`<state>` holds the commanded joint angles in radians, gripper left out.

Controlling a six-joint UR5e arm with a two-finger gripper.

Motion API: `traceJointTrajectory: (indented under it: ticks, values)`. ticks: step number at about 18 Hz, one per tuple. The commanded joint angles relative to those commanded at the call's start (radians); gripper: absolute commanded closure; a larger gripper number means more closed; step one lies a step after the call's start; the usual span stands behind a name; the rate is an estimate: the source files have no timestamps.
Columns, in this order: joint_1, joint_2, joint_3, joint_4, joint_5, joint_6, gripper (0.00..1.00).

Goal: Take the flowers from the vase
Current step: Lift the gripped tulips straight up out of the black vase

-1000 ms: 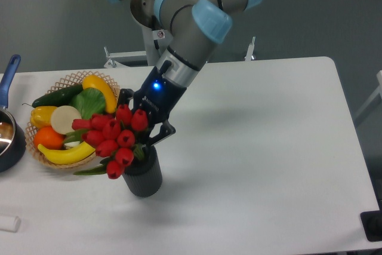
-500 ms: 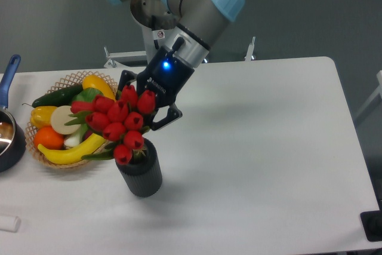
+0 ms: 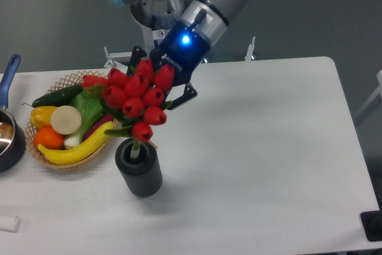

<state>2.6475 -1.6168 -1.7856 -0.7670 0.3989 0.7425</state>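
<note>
The flowers (image 3: 136, 97), a bunch of red tulip buds with green leaves, hang tilted above the vase (image 3: 139, 171). Only the tips of the pale stems still reach into its round mouth. The vase is a dark grey ribbed cylinder standing upright on the white table. My gripper (image 3: 161, 97) reaches down from the upper right, its blue light on, and is shut on the flowers just behind the buds. The buds hide most of its fingers.
A wicker basket (image 3: 67, 80) with toy fruit and vegetables sits just left of the vase. A dark pot with a blue handle (image 3: 10, 71) is at the left edge. A small white object (image 3: 8, 223) lies at the front left corner.
The gripper has risen and moved slightly right with the flowers. The stems have slid most of the way out of the vase, which has stayed in place.
</note>
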Motion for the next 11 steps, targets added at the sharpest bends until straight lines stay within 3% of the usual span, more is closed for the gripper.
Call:
traceJointTrajectory:
  ticks: [6, 11]
  values:
    - [0.023, 0.000, 0.035, 0.000, -0.002, -0.047, 0.55]
    - [0.110, -0.002, 0.052, 0.002, 0.001, -0.006, 0.55]
